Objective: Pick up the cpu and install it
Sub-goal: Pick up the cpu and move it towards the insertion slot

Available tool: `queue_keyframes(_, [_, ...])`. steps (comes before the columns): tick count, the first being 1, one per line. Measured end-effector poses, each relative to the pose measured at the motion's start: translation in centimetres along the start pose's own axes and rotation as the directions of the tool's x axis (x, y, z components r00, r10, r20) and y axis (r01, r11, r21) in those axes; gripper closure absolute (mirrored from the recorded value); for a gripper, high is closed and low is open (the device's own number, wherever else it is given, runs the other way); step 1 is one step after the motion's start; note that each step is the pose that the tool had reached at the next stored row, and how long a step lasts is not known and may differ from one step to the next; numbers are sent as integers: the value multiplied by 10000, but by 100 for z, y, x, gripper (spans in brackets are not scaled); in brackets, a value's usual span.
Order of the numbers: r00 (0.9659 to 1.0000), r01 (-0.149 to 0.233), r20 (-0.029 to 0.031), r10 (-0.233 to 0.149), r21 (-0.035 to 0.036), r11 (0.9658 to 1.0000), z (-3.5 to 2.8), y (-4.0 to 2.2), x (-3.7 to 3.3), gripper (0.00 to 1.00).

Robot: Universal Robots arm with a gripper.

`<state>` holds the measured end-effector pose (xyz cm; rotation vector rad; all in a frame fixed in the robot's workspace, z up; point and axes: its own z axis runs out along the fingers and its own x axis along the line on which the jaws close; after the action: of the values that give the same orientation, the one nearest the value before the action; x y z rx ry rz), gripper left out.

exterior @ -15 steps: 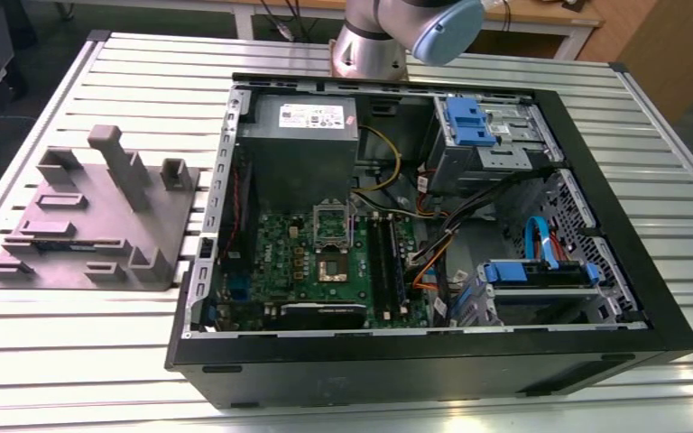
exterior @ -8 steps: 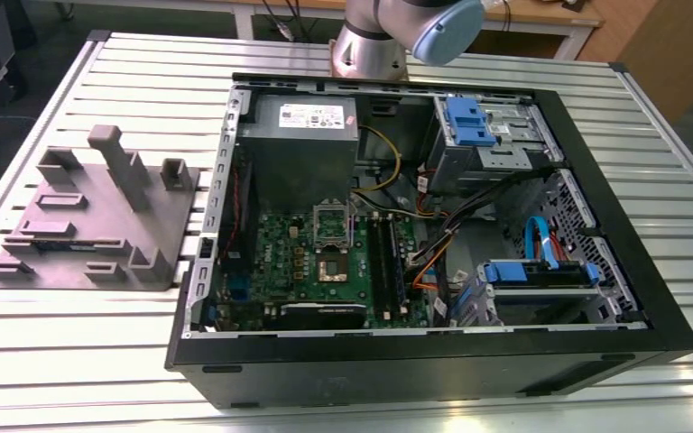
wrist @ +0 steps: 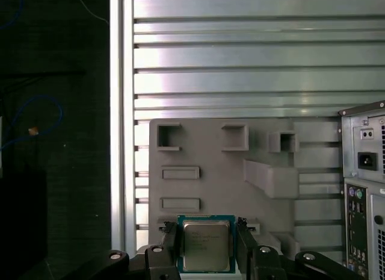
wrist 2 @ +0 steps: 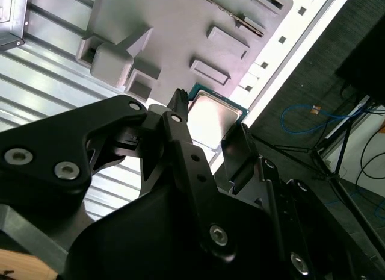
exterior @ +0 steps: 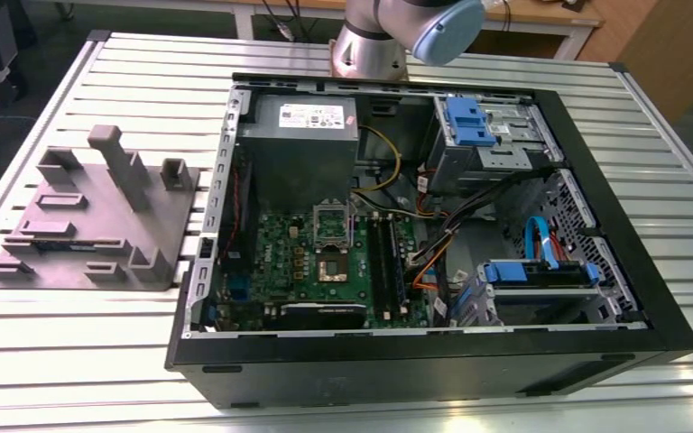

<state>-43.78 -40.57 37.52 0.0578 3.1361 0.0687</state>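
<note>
- The cpu sits between the two fingers of the claw, metal top facing the camera in the first wrist view, thin green rim visible all round
- Its size against the grey holder block behind it suggests that the cpu is raised clear of the block, not resting in one of its recesses
- The cpu is close to square. Two opposite edges run parallel to the fingers, and the other two edges span the gap between them
- Claw state: closed onto the cpu, one finger against each of two opposite edges. No gap shows between finger and rim in the first wrist view. The second wrist view shows the cpu framed by the same fingertips of the claw, consistent with a side grip
- The claw carries nothing else and touches neither the holder block nor the tabletop
- In the exterior view, the holder block stands on the slatted tabletop, just beside the open computer case, on the exterior view's left of it
- The socket lies on the green motherboard inside the case, with its metal frame hinged up. The seat appears unoccupied, so installation is judged not yet done
- Governing relation: the socket lies toward the exterior view's right of the holder block, past the near case wall and lower than the case rim
- The single arm enters at the far edge of the tabletop, behind the case
</note>
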Motion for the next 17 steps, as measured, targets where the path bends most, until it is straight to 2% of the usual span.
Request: queue_keyframes(17, [10000,0,-1,0,1,10000,0,2,-44,53])
